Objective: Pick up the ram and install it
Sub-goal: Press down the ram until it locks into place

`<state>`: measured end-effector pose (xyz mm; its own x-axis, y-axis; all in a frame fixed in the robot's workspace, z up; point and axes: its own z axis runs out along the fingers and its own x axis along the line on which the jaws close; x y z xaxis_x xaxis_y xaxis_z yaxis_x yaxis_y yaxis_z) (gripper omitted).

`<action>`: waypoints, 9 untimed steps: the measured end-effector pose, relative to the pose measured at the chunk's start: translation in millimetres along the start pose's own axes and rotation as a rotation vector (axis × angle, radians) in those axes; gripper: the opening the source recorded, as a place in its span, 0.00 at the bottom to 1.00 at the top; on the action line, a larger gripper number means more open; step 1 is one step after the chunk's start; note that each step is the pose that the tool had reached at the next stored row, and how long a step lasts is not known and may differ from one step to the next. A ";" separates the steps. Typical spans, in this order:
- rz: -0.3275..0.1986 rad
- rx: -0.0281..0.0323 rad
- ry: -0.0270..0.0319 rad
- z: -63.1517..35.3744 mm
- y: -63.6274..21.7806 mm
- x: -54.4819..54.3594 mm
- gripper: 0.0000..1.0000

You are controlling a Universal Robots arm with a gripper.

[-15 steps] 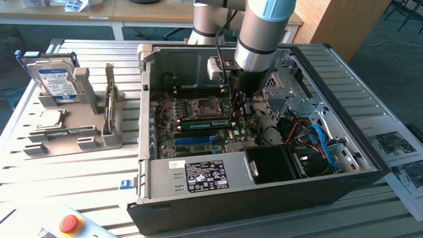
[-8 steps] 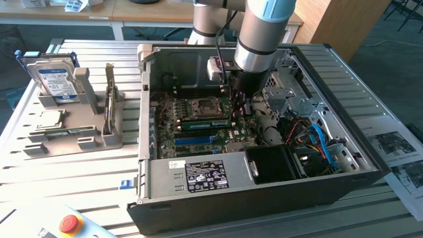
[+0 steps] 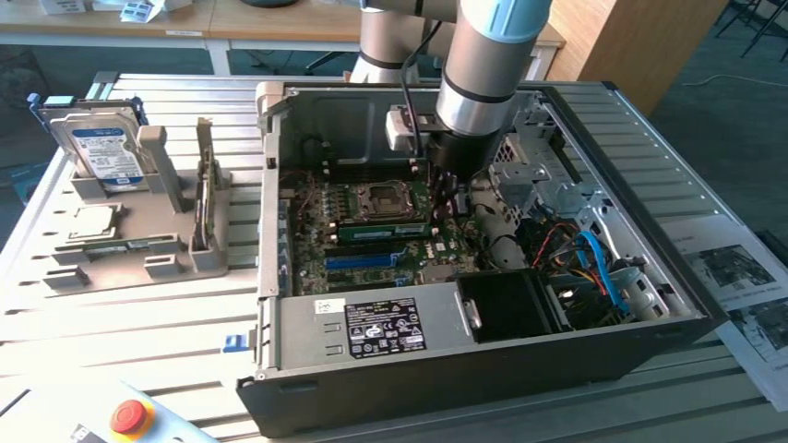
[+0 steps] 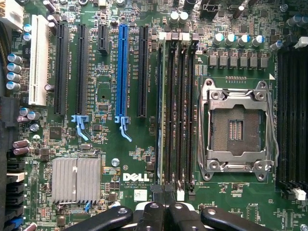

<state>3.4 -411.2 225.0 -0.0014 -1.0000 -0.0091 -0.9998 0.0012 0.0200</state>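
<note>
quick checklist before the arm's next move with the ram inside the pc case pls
1. Tool shut: ok.
2. Tool above the memory slots beside the processor socket: ok.
3. Ram lying along a slot next to the socket: ok in the exterior view.
4. Ram fully seated, latches closed: cannot tell.
5. Tool gripping the ram: no.
6. Slots free of cables: ok.
</note>
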 end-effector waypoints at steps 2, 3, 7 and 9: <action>0.000 0.0000 0.0000 0.2 0.0 0.0 0.11; 0.000 0.0000 0.0000 0.4 0.0 0.0 0.11; 0.000 -0.0001 0.0001 1.0 0.0 0.0 0.11; 0.000 0.0000 0.0001 1.2 0.0 0.0 0.11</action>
<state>3.4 -411.2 223.8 -0.0014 -1.0000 -0.0090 -0.9998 0.0012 0.0200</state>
